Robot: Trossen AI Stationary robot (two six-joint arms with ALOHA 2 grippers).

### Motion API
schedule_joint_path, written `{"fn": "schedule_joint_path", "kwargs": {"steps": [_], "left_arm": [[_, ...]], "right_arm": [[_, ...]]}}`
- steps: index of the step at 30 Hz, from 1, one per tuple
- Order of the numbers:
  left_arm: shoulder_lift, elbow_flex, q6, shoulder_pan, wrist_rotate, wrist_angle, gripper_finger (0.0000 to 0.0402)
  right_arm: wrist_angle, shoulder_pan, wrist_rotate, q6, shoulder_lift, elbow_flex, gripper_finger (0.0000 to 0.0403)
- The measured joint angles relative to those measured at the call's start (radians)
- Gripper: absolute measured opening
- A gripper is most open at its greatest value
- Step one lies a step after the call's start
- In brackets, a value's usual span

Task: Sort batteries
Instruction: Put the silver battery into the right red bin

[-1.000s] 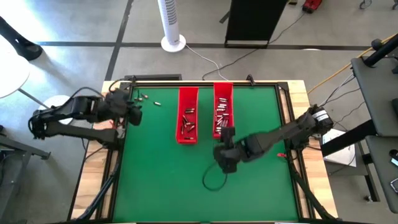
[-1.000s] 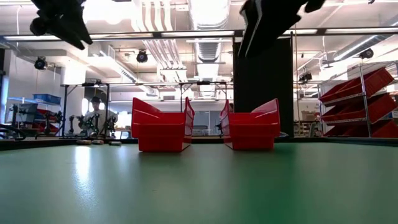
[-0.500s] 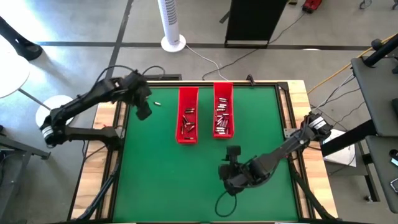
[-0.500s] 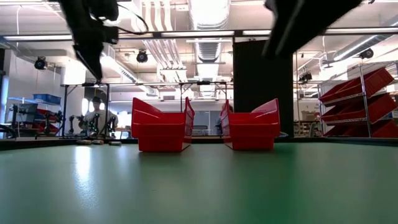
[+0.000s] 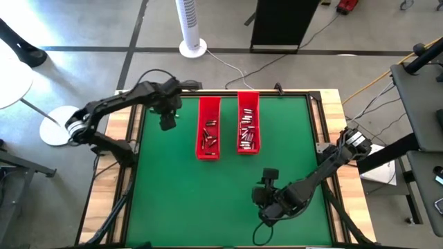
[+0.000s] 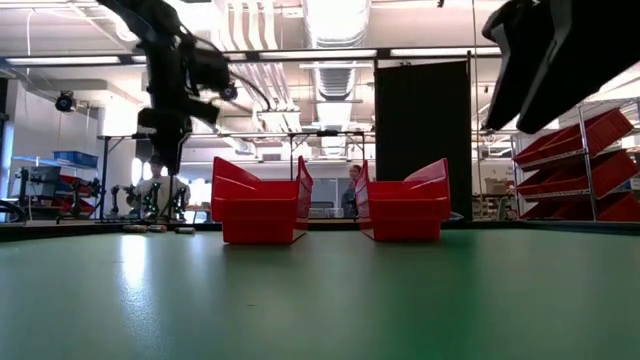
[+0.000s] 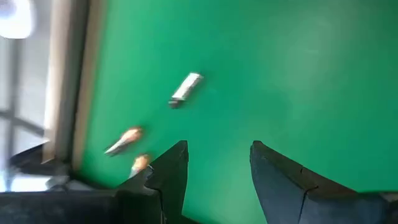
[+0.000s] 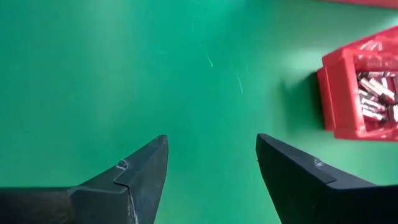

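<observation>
Two long red trays, the left one [image 5: 209,128] and the right one [image 5: 248,123], stand side by side at the far middle of the green mat, each with several batteries [image 5: 210,136] lying in it. Loose batteries lie on the mat at the far left: a silvery one [image 7: 185,89] and two brownish ones [image 7: 124,140] close to the mat's edge. My left gripper [image 5: 167,122] hangs open above them, pointing down, left of the left tray. My right gripper [image 5: 266,181] hovers open over bare mat near the front right.
A black frame [image 5: 325,104] borders the mat. In the right wrist view the near end of a red tray [image 8: 360,93] shows beyond the fingers. A dark cable loop [image 5: 257,234] hangs by the near edge. Open mat lies in front of the trays.
My left gripper has swung from the table's left edge toward the far left of the mat, nearer the left tray, rolling and sinking over the loose batteries. My right gripper has drawn back from the right tray's near end toward the table's near edge.
</observation>
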Motion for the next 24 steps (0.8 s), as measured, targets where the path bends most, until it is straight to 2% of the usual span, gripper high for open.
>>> {"fn": "schedule_joint_path", "kwargs": {"steps": [4,11,17,24], "left_arm": [[0.086,0.0,0.038,0.011,0.054,0.004,0.0153],[0.195,0.0,0.097,0.046,0.04,0.064,0.0153],[0.221,0.0,0.176,0.054,0.044,0.107,0.0153],[0.221,0.0,0.277,0.058,0.045,0.164,0.0153]], "right_arm": [[0.0,0.011,-0.003,0.041,0.0,-0.007,0.0245],[0.003,0.033,-0.009,0.092,0.0,-0.02,0.0242],[0.053,0.033,-0.01,0.094,0.0,-0.082,0.0233],[0.085,-0.021,-0.01,0.08,0.0,-0.174,0.0235]]}}
